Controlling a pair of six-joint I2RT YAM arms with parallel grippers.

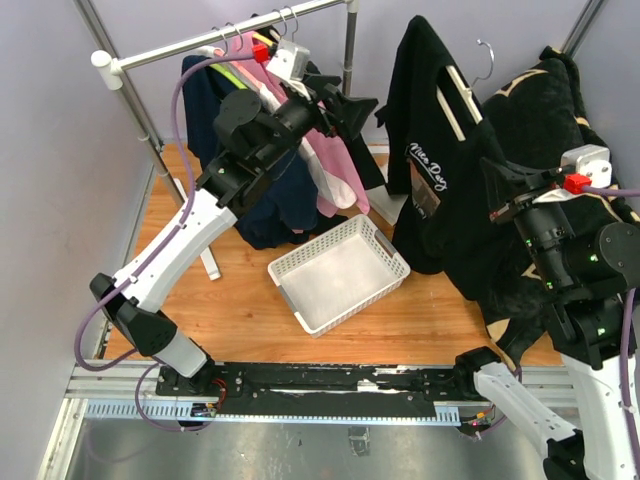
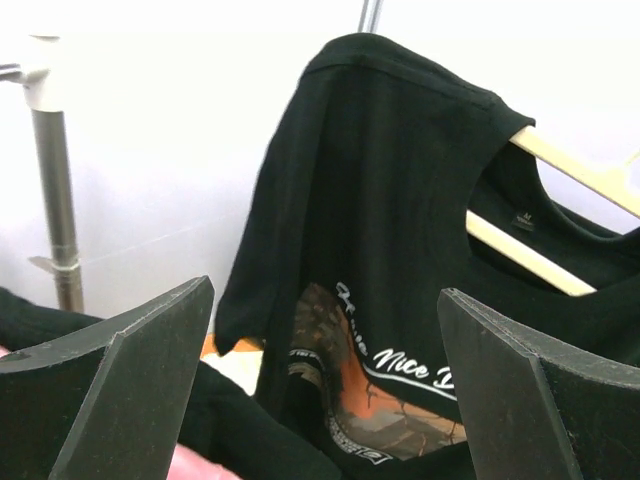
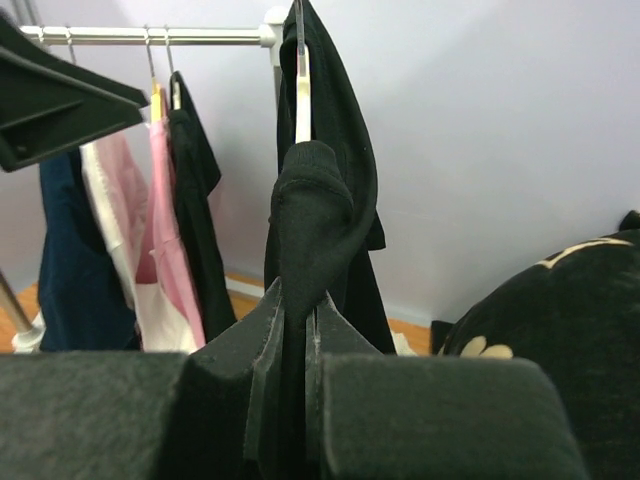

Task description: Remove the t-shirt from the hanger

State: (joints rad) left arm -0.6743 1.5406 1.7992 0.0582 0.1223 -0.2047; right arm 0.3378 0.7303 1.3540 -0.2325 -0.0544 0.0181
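A black t-shirt (image 1: pixel 430 130) with a white-script print hangs on a wooden hanger (image 1: pixel 461 102), right of the clothes rail; its metal hook (image 1: pixel 487 55) stands apart from the rail. My right gripper (image 1: pixel 503 197) is shut on a bunched fold of the t-shirt (image 3: pixel 315 215), with the hanger (image 3: pixel 303 100) above it. My left gripper (image 1: pixel 352 110) is open and holds nothing, up by the rail and facing the t-shirt (image 2: pixel 380 180) from the left. The hanger's wooden arm (image 2: pixel 545 265) shows in the neck opening.
A white basket (image 1: pixel 340 272) sits on the wooden table. The clothes rail (image 1: pixel 220 38) carries a pink garment (image 1: pixel 335 170) and a navy garment (image 1: pixel 270 210) under my left arm. A black patterned cloth (image 1: pixel 540 110) is piled at the right. The rail's post (image 2: pixel 55 190) stands at the left.
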